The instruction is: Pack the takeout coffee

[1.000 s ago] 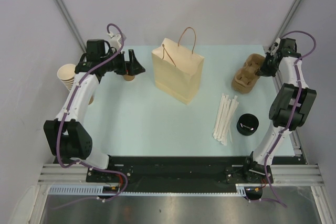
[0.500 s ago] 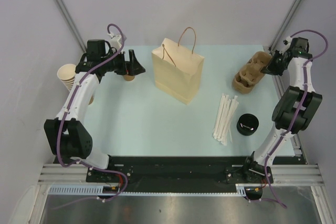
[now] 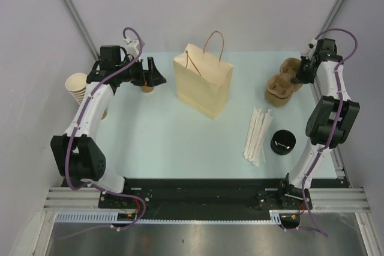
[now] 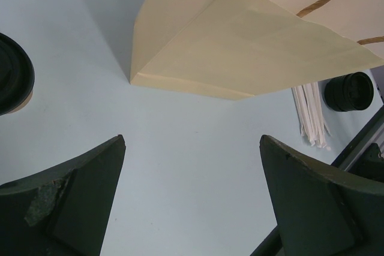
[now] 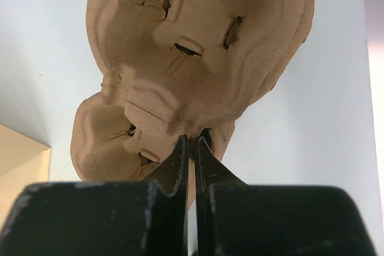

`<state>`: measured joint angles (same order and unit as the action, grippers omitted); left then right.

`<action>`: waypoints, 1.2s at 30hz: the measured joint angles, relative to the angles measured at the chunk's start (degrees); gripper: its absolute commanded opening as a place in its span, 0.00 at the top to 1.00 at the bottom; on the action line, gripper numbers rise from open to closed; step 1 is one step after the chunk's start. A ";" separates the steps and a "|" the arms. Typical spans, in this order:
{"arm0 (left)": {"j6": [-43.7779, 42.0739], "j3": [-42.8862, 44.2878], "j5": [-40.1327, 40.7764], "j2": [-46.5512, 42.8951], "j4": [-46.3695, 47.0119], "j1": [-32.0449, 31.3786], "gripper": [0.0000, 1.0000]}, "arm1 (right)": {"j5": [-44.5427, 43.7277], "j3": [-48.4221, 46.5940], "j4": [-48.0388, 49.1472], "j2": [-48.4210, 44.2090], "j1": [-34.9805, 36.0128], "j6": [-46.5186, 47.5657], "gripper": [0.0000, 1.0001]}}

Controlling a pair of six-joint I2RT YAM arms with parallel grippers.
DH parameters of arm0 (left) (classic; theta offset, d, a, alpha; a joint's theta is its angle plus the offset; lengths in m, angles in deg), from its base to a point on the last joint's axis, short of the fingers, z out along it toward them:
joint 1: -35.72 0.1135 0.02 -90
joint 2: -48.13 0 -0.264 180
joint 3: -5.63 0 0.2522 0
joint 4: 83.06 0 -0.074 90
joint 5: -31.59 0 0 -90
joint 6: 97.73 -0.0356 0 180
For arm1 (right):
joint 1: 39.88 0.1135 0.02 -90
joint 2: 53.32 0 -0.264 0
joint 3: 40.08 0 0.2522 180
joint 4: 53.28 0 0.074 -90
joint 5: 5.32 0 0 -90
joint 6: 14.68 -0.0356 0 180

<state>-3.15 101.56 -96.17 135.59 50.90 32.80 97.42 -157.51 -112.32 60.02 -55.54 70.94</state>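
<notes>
- Found the right pincer [image 5: 192, 141] clenched on the rim of the carrier tray [image 5: 198, 58], tray directly ahead of it (cannot confirm whether lifted off the table [image 3: 156, 136]).
- Found the left pincer [image 4: 192, 139] released and empty; located the paper cup [image 3: 147, 88] just beside it, ungrasped.
- Noted the paper bag [image 3: 204, 82] upright between both pincers, apart from each.
- Judged progress early: tray gripped only; yet to seat cup in tray, yet to bag either.
- Noted straws [image 3: 258, 136] and black lids [image 3: 282, 142] well apart from the right pincer.
</notes>
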 measured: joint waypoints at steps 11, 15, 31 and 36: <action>0.02 0.00 -0.15 0.66 0.02 0.00 0.01 | -2.49 -0.07 -1.86 0.04 -0.57 0.37 0.93; 0.02 0.00 -0.17 0.68 0.02 0.00 0.00 | -2.86 -0.24 -2.29 0.04 -0.48 0.37 0.73; 0.04 0.00 -0.20 0.68 0.04 0.00 0.00 | -2.23 -1.84 -4.15 0.04 -0.52 0.11 0.72; 0.07 0.00 -0.20 0.68 0.07 0.00 0.01 | -2.21 -1.92 -4.13 0.28 -0.87 0.07 0.72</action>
<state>-3.08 101.56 -96.36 136.26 50.97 32.80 95.21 -159.44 -116.45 60.30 -56.41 71.00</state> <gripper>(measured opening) 0.994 0.280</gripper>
